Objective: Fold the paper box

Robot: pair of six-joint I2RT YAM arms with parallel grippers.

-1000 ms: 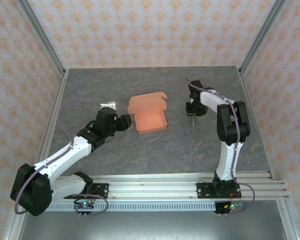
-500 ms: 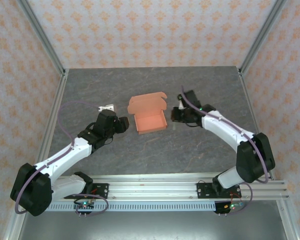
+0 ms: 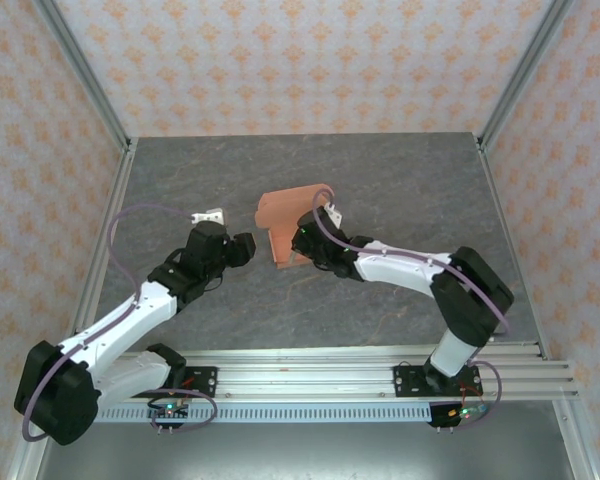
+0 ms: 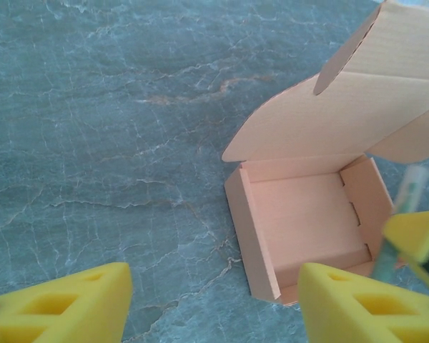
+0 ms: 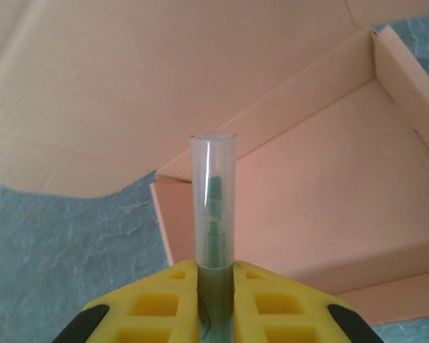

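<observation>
No text, label, brand, number or sign can be read; the paper box (image 4: 307, 214) is plain salmon card on every face that shows; the clear tube (image 5: 213, 200) bears no legible marking; the patterned wall (image 3: 280, 60) carries a repeated orange motif, ornament and not writing.

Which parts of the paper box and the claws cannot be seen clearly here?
- Top view: the right arm covers much of the paper box tray.
- Left wrist view: the image edge cuts the lid; the blurred right claw hides one corner.
- Right wrist view: the clear tube has its lower end buried between the fingers.
</observation>
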